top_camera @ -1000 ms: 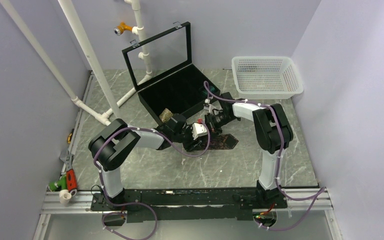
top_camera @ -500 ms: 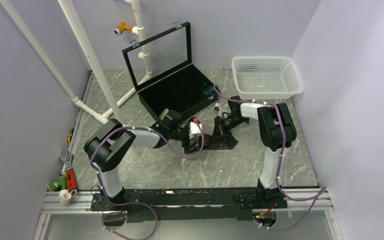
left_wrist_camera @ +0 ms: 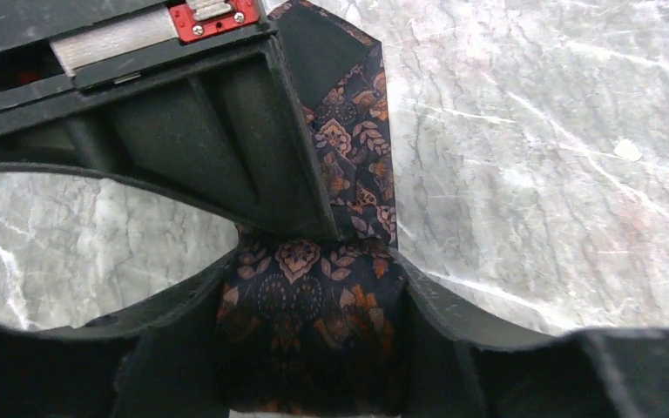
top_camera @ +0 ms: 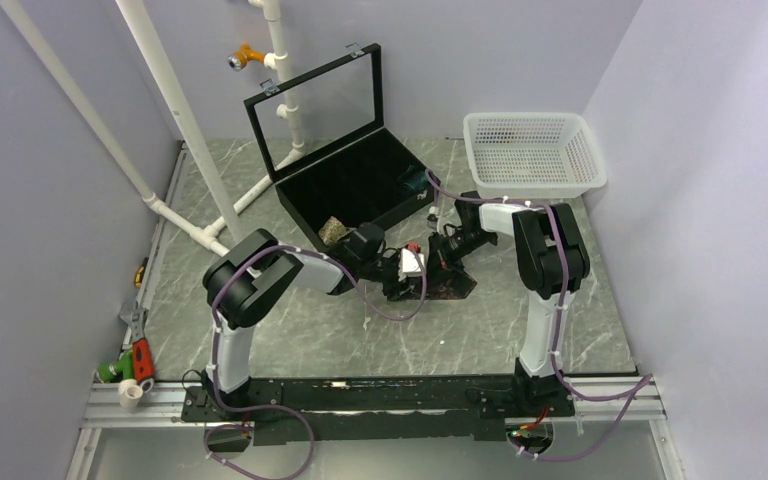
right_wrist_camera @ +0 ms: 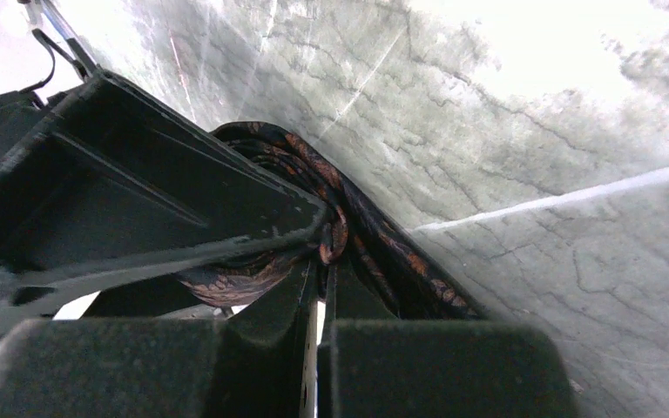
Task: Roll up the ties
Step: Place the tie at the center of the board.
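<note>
Sitting inside left pincer [left_wrist_camera: 314,292]: maroon tie [left_wrist_camera: 353,170]

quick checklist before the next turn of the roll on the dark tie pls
1. Right gripper shut on the tie: ok.
2. Rolled end sits between the fingers of the left gripper: ok.
3. Left gripper actually squeezing the rolled end: cannot tell.
4. Unrolled tail lies flat on the table: ok.
5. Layers of the roll lined up evenly: cannot tell, the fingers hide its sides.
6. Box open, lid up: ok.
</note>
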You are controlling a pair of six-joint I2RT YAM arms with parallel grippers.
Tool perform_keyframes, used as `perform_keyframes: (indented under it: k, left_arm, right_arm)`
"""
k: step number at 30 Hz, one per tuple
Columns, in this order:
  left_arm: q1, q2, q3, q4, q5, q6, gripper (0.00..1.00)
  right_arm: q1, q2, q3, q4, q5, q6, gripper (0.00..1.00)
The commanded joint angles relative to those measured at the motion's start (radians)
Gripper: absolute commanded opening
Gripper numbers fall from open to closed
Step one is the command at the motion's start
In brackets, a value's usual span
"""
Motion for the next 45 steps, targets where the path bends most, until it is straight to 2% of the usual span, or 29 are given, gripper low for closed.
perform_keyframes:
  k: [1, 3, 4, 7, 11, 15, 18, 23, 26, 27, 28, 32, 39, 41, 45]
  left_arm:
    - [-0.015, 0.032, 0.058, -0.031, -0.067, -0.058, 0.49]
    - [-0.014, 0.025, 0.043, -0.073, -0.098, -0.082, 0.36]
    - [-0.010, 0.020, 0.029, -0.085, -0.100, -0.091, 0.31]
    - [-0.008, 0.005, -0.010, -0.145, -0.106, -0.112, 0.23]
    - [-0.008, 0.006, -0.028, -0.199, -0.101, -0.117, 0.22]
    - [-0.009, 0.025, 0.003, -0.254, -0.122, -0.115, 0.23]
    - [-0.009, 0.038, 0.028, -0.284, -0.134, -0.116, 0.25]
    - [-0.009, 0.048, 0.051, -0.316, -0.124, -0.127, 0.27]
    - [-0.009, 0.045, 0.051, -0.323, -0.125, -0.127, 0.28]
    - [-0.009, 0.045, 0.051, -0.324, -0.125, -0.127, 0.28]
    - [-0.009, 0.042, 0.052, -0.328, -0.125, -0.125, 0.30]
    - [-0.009, 0.038, 0.058, -0.333, -0.113, -0.116, 0.39]
    - [0.024, 0.009, 0.096, -0.274, -0.031, -0.154, 0.74]
    - [0.025, -0.009, 0.101, -0.240, -0.012, -0.154, 0.80]
    - [0.016, -0.047, 0.088, -0.124, -0.020, -0.160, 0.87]
  right_arm:
    - [0.002, 0.007, -0.005, 0.020, 0.141, -0.072, 0.00]
    - [0.001, -0.024, -0.008, 0.018, 0.121, -0.060, 0.02]
    - [0.000, -0.043, -0.013, 0.017, 0.115, -0.052, 0.06]
    - [-0.006, -0.091, -0.011, -0.012, 0.111, -0.038, 0.18]
    - [-0.025, -0.140, 0.011, -0.070, 0.096, -0.048, 0.32]
    - [-0.022, -0.205, -0.005, -0.051, 0.029, -0.014, 0.47]
    - [0.017, -0.210, -0.021, -0.011, -0.026, 0.046, 0.50]
    - [0.051, -0.163, -0.022, 0.049, -0.021, 0.080, 0.51]
    - [0.052, -0.121, -0.006, 0.036, 0.006, 0.057, 0.48]
    - [0.053, -0.109, -0.005, 0.031, 0.017, 0.049, 0.43]
    - [0.053, -0.098, -0.008, 0.029, 0.034, 0.045, 0.28]
    - [0.049, -0.057, -0.005, 0.000, 0.110, 0.002, 0.00]
    - [0.011, -0.037, -0.029, -0.010, 0.213, -0.019, 0.00]
    - [-0.003, -0.041, -0.037, -0.009, 0.233, -0.018, 0.00]
    - [-0.043, -0.033, -0.034, -0.016, 0.271, -0.018, 0.00]
